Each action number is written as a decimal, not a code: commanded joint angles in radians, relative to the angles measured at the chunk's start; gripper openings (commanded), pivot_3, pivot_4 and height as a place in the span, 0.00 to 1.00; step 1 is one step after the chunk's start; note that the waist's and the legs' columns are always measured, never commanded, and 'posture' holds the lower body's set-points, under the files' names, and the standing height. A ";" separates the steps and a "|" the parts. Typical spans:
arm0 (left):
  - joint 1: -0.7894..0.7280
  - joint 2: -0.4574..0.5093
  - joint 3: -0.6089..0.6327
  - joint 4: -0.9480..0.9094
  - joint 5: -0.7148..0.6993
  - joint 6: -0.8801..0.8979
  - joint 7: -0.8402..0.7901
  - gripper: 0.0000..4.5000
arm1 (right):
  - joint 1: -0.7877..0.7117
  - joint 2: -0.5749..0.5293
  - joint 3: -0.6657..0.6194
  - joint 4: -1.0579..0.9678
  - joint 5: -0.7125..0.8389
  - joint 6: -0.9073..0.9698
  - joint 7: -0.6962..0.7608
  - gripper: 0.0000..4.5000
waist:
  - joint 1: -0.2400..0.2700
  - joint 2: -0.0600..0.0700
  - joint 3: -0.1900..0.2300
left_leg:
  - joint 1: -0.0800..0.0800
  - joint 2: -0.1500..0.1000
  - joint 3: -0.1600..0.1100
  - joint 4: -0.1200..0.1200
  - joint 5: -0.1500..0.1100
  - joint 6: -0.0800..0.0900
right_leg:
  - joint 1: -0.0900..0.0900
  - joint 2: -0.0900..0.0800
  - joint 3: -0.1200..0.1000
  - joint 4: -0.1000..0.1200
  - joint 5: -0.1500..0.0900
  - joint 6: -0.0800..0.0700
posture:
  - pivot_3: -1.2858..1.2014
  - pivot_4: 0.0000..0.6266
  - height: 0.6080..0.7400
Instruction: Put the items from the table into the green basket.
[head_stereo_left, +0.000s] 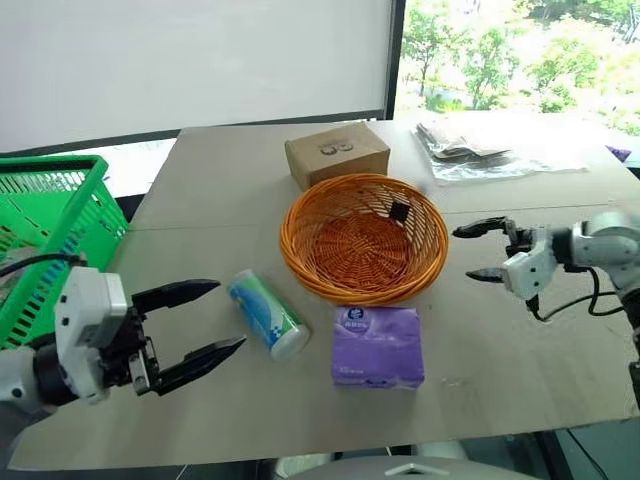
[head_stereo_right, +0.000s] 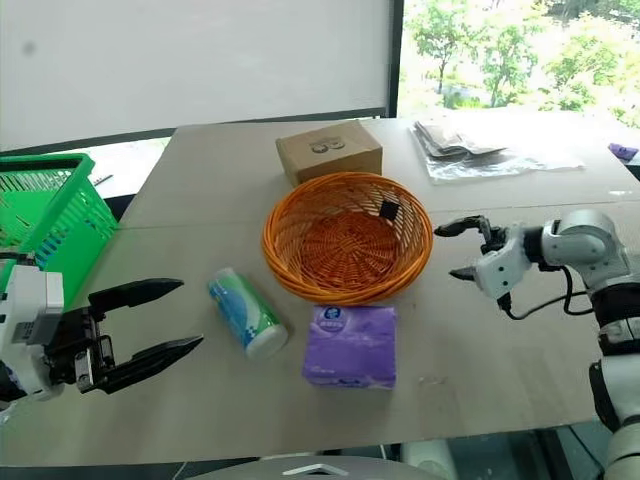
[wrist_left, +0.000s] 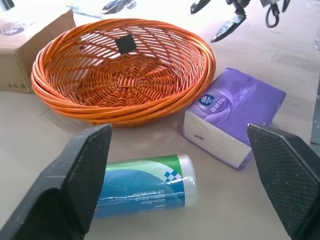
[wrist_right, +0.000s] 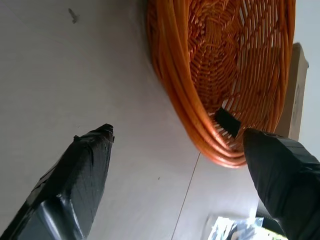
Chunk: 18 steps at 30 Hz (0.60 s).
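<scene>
A cylinder (head_stereo_left: 267, 314) with a white, blue and green label lies on its side on the table (head_stereo_left: 200, 200), in front of the orange bowl. Just right of it rests a square purple tissue pack (head_stereo_left: 378, 346). The green basket (head_stereo_left: 50, 240) stands at the table's left edge. My left gripper (head_stereo_left: 225, 316) hovers open just left of the cylinder, pointing at it, nothing between its fingers; its wrist view has the cylinder (wrist_left: 145, 185) and tissue pack (wrist_left: 232, 117) lying ahead. My right gripper (head_stereo_left: 468, 252) is open and empty beside the orange bowl's right rim.
A round orange wicker bowl (head_stereo_left: 363, 238) with a small black square in it sits mid-table. Behind it is a cardboard box (head_stereo_left: 336, 153). Plastic-wrapped papers (head_stereo_left: 470, 148) lie at the far right.
</scene>
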 joint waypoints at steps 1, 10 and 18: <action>0.010 -0.024 0.015 -0.054 -0.019 0.002 0.034 0.99 | -0.095 0.030 0.061 0.093 -0.055 -0.106 -0.063 0.98 | 0.004 -0.001 -0.001 | 0.000 0.000 0.000 0.000 0.000 0.000 | 0.000 0.000 0.000 0.000 0.000 0.000 | 0.63 0.01 1.00; 0.042 -0.085 -0.020 -0.091 0.022 -0.024 0.075 1.00 | -0.192 0.082 0.193 0.195 -0.187 -0.192 -0.187 0.70 | 0.041 -0.008 -0.006 | 0.000 0.000 0.000 0.000 0.000 -0.001 | 0.000 0.000 0.002 0.000 0.001 -0.001 | 0.65 0.00 1.00; 0.027 -0.100 -0.065 -0.082 0.062 -0.045 0.092 1.00 | -0.219 0.068 0.242 0.239 -0.212 -0.205 -0.257 0.09 | 0.053 -0.008 -0.007 | 0.001 0.000 0.001 0.000 0.000 -0.001 | 0.000 0.000 0.002 0.001 0.001 -0.001 | 0.65 0.00 1.00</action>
